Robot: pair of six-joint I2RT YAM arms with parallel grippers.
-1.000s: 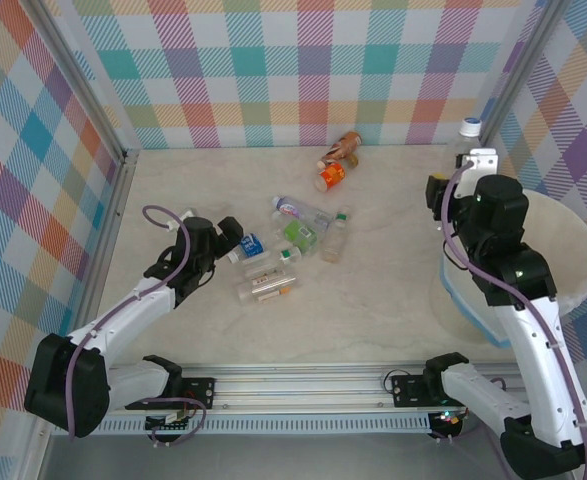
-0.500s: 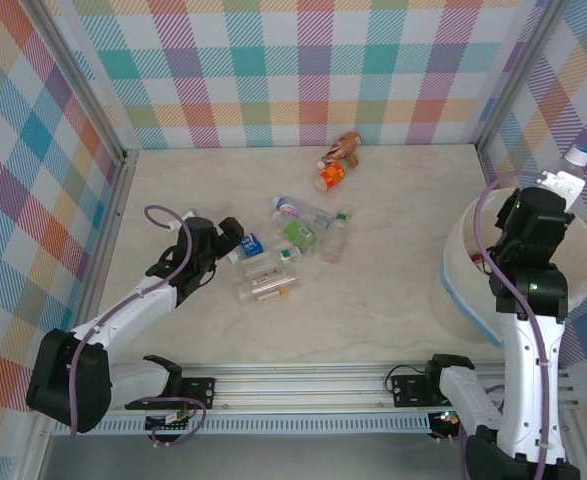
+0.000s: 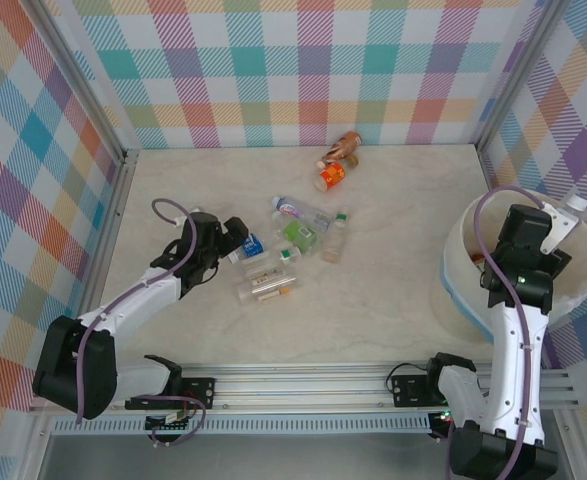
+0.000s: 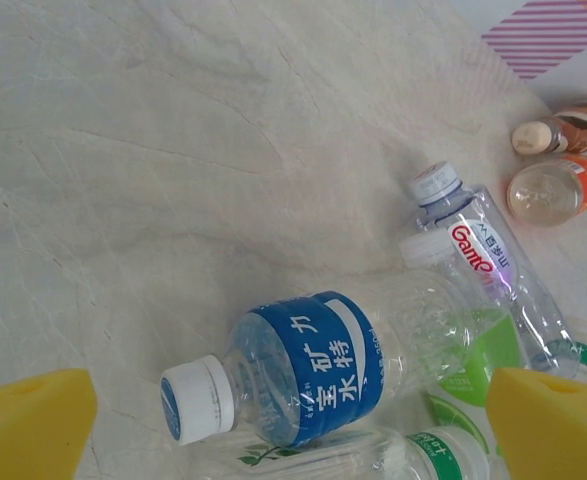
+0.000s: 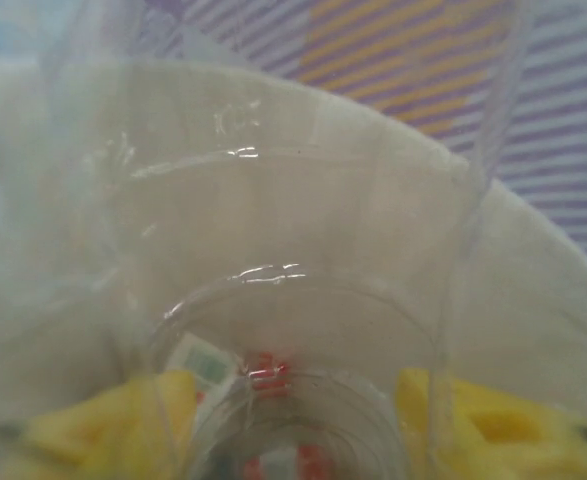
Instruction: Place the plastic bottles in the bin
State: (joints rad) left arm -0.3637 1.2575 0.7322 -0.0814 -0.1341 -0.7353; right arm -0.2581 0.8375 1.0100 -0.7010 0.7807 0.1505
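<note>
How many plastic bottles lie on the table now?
8. Central cluster: blue-label bottle, purple-label bottle, green-label bottle, rightmost bottle, clear bottle, red-label bottle. Far wall: orange bottle, brown bottle. Others may be hidden.

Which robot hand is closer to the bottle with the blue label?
Left. The left gripper sits right beside the blue-label bottle; the right gripper is far off over the bin.

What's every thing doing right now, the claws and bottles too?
left gripper, open wide above the blue-label bottle.
blue-label bottle, lying on its side, cap on.
right gripper, shut on the clear bottle.
clear bottle, held over the bin.
bin, upright, open top.
orange bottle, lying down.
</note>
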